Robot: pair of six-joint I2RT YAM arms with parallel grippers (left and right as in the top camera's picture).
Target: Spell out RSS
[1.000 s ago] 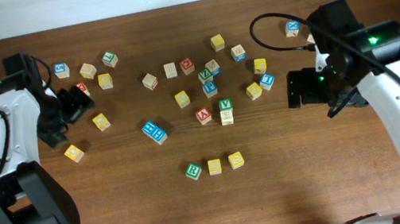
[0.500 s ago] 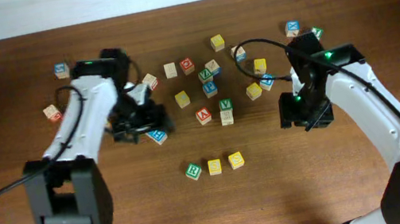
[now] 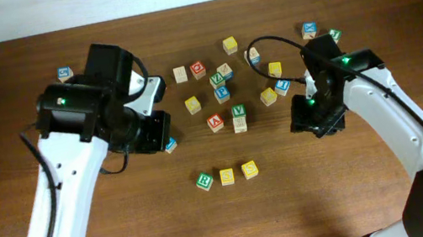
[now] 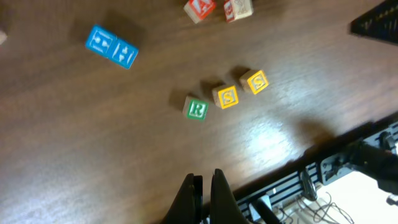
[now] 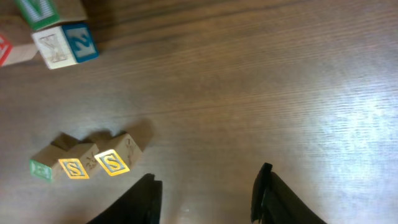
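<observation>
Three blocks lie in a row on the wooden table: a green R block (image 3: 204,181), a yellow S block (image 3: 227,176) and a second yellow S block (image 3: 249,169). The left wrist view shows the R (image 4: 197,109) and both S blocks (image 4: 226,97) (image 4: 255,81) ahead of my left gripper (image 4: 204,183), which is shut and empty. My left gripper (image 3: 150,132) hovers up and left of the row. My right gripper (image 3: 313,115) sits to the row's upper right, open with bare table between its fingers (image 5: 208,186). The row lies at the left in its view (image 5: 74,168).
Several loose letter blocks (image 3: 220,91) are scattered across the back middle of the table, with a few more at the back right (image 3: 310,30) and back left (image 3: 65,73). A blue double block (image 4: 112,46) lies beside my left arm. Rails and cables run along the table's front edge (image 4: 323,174).
My left arm has swung from the table's left toward the middle and its jaws have shut on nothing. My right arm has drawn left toward the middle, its jaws narrowing.
</observation>
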